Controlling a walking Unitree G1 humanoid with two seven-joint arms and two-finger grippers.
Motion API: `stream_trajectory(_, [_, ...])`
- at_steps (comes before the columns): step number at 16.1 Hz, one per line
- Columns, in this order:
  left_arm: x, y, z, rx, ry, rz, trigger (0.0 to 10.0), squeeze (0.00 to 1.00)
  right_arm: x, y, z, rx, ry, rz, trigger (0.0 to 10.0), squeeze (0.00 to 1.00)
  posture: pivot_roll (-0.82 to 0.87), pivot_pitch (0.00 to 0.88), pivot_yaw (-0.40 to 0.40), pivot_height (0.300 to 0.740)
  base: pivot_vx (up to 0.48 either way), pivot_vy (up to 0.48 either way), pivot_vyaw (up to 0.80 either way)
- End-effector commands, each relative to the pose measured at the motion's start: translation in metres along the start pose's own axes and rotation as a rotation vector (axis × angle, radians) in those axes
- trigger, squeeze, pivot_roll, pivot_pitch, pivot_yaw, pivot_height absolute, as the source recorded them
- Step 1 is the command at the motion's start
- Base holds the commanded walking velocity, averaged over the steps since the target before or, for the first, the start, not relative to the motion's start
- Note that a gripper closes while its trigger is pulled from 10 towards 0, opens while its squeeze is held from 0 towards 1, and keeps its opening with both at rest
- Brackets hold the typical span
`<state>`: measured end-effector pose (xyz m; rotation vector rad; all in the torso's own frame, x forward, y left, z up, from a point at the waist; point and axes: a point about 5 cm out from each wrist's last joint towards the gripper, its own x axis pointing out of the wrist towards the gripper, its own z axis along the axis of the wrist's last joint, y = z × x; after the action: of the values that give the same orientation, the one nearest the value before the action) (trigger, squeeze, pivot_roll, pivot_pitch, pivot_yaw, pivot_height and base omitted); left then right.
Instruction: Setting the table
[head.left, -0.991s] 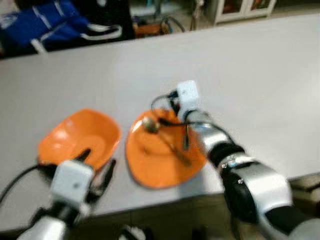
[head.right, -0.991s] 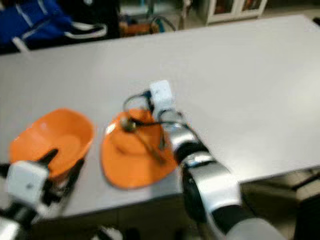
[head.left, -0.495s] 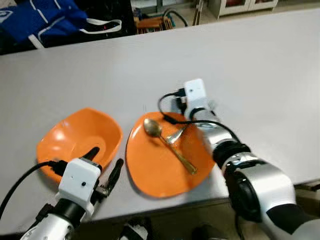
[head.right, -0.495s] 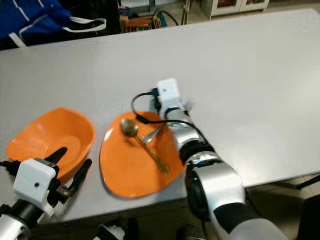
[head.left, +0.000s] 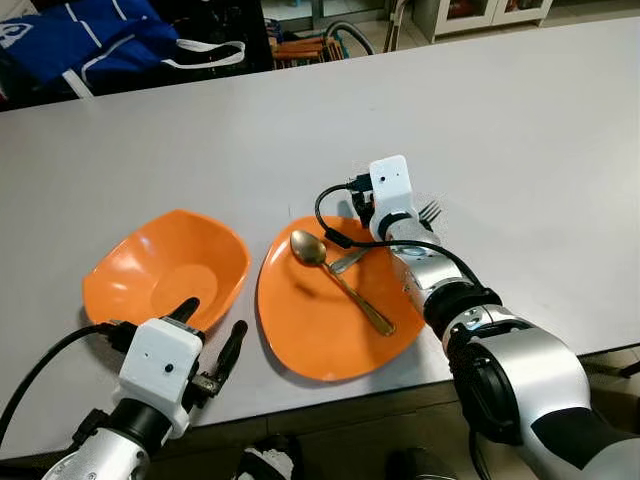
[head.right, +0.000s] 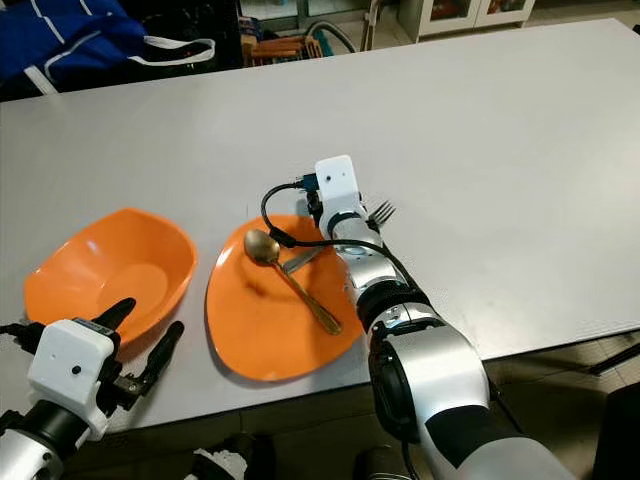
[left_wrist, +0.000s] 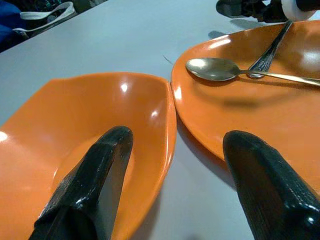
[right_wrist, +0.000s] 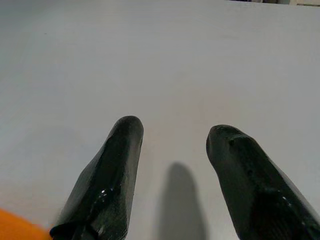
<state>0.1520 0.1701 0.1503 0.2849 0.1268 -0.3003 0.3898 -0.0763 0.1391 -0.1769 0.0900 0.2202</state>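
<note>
Since a moment ago the blur has cleared. My right pincer hangs parted and empty over the grey desk, past the far rim of the flat orange plate carrying a gold spoon and silver fork. My left pincer gapes wide, straddling the orange bowl's near rim. No writing is legible.

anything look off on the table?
Yes: the fork lies half on the plate, handle on its rim and tines on the table, passing under the right arm. The spoon lies diagonally across the plate.
</note>
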Motion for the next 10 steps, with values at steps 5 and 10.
stream_trajectory(5, [0.001,-0.001,-0.002,0.000,0.013,0.007,10.0,0.00,0.005,-0.014,0.034,-0.026,-0.154,-0.081,10.0,0.00,0.13,0.178,0.091,0.740,0.000,0.000,0.00])
stream_trajectory(10, [0.005,-0.002,-0.003,-0.004,0.010,0.017,10.0,0.00,0.004,-0.021,0.035,0.000,-0.175,-0.091,10.0,0.00,0.11,0.175,0.084,0.740,0.000,0.000,0.00])
